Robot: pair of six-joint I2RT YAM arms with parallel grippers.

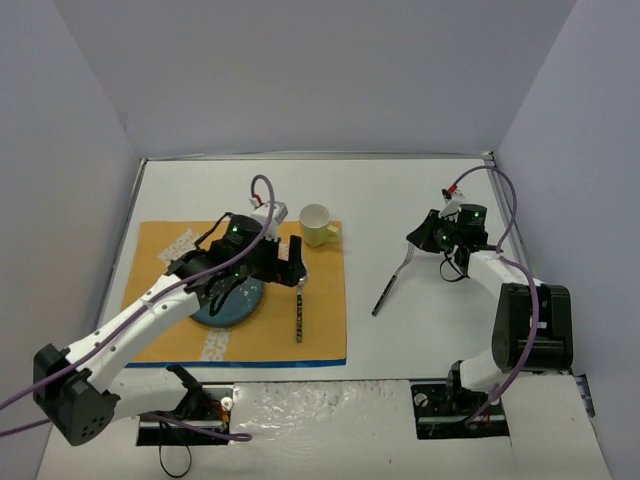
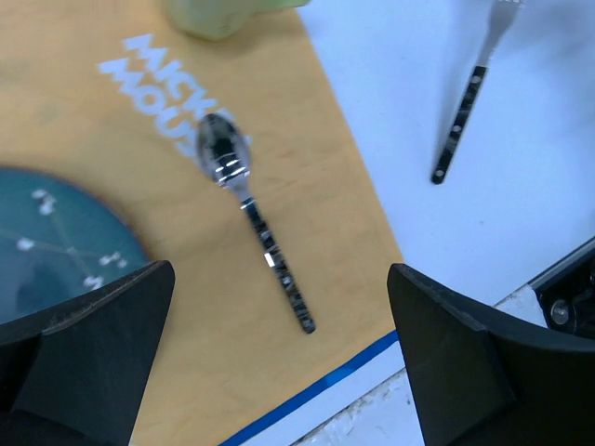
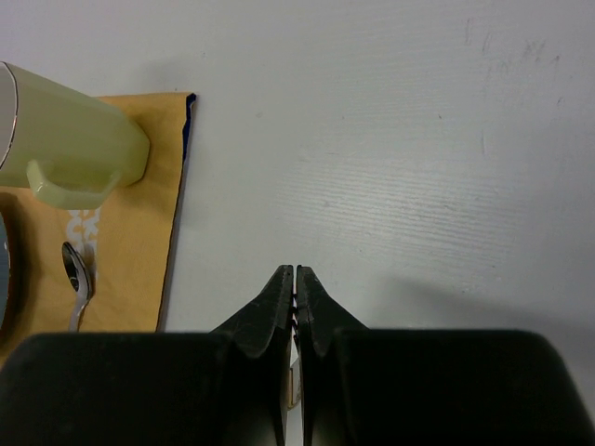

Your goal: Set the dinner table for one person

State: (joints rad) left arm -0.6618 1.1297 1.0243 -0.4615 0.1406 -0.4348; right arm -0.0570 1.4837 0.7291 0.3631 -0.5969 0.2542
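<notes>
**Left gripper (image 2: 279,279) spread wide over spoon (image 2: 252,216); right gripper (image 3: 295,274) pinched closed at fork (image 1: 392,283)**

I see the left fingers well apart, nothing between them, hovering above the spoon. The spoon lies on the orange placemat (image 2: 316,186), beside the blue plate (image 2: 56,242). A pale-green cup (image 1: 317,224) sits at the placemat's far right corner. The right fingertips meet over the fork's head end, and I can't tell if they grip it. Beneath the fork is the bare dinner table (image 1: 400,190), the white top under everything.

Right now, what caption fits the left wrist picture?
Open left gripper hovers above a spoon on the orange placemat, beside a blue plate.
</notes>
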